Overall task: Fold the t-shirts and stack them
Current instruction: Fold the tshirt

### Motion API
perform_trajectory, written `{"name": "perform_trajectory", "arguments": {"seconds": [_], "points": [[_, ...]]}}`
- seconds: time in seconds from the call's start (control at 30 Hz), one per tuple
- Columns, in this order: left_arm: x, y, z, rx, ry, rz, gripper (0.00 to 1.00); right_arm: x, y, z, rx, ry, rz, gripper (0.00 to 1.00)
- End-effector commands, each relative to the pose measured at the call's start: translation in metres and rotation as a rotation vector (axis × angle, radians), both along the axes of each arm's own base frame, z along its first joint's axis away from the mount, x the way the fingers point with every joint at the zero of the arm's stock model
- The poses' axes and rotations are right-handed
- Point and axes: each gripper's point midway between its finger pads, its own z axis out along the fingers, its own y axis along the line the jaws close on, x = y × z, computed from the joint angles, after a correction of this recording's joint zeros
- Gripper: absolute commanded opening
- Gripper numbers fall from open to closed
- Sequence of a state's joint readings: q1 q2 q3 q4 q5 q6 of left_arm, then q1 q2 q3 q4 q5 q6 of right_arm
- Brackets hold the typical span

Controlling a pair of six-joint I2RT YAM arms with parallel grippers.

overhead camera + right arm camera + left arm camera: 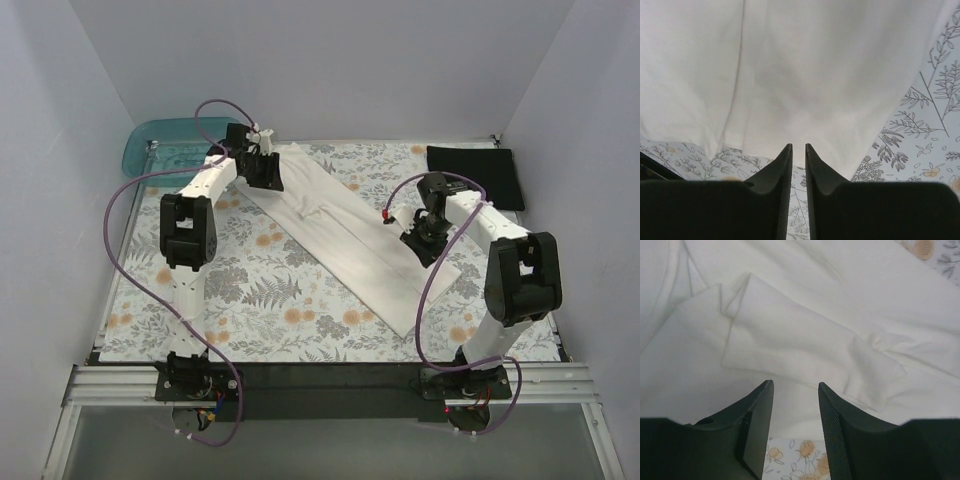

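Note:
The cream-white t-shirt lies folded into a long strip, running diagonally from back left to front right. My left gripper hovers at its back-left end, open, with nothing between the fingers. A folded-in sleeve lies just ahead of it. My right gripper is at the strip's right edge near a corner. Its jaws stand almost together, holding nothing, with only a narrow slit between the tips. The black t-shirt lies folded at the back right.
The floral patterned cloth covers the table. A translucent teal tub sits at the back-left corner. White walls close in on three sides. Purple cables loop off both arms.

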State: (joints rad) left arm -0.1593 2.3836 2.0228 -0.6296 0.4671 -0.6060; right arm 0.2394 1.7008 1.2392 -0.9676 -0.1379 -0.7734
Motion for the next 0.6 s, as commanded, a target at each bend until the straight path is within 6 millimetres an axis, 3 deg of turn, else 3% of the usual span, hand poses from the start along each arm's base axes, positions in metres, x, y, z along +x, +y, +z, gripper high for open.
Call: {"name": "perform_trajectory", "arguments": {"seconds": [0.0,0.07,0.3,0.43,0.57], "points": [[-0.008,-0.003,0.099,-0.066,-0.160,-0.011,0.40,-0.011,-0.006,-0.016,-0.038,0.100,-0.004,0.22],[-0.018,-0.002,0.112,-0.069,-0.169,-0.014,0.41,-0.012,-0.008,-0.022,-0.055,0.119,-0.007,0.20],[-0.049,0.000,0.114,-0.081,-0.135,-0.018,0.41,-0.026,-0.004,-0.042,-0.102,0.186,0.030,0.19],[-0.060,0.008,0.110,-0.075,-0.112,0.006,0.41,-0.054,0.011,-0.047,-0.114,0.223,0.104,0.19],[-0.065,0.020,0.100,-0.075,-0.070,0.044,0.41,-0.091,0.039,-0.049,-0.097,0.275,0.199,0.19]]}}
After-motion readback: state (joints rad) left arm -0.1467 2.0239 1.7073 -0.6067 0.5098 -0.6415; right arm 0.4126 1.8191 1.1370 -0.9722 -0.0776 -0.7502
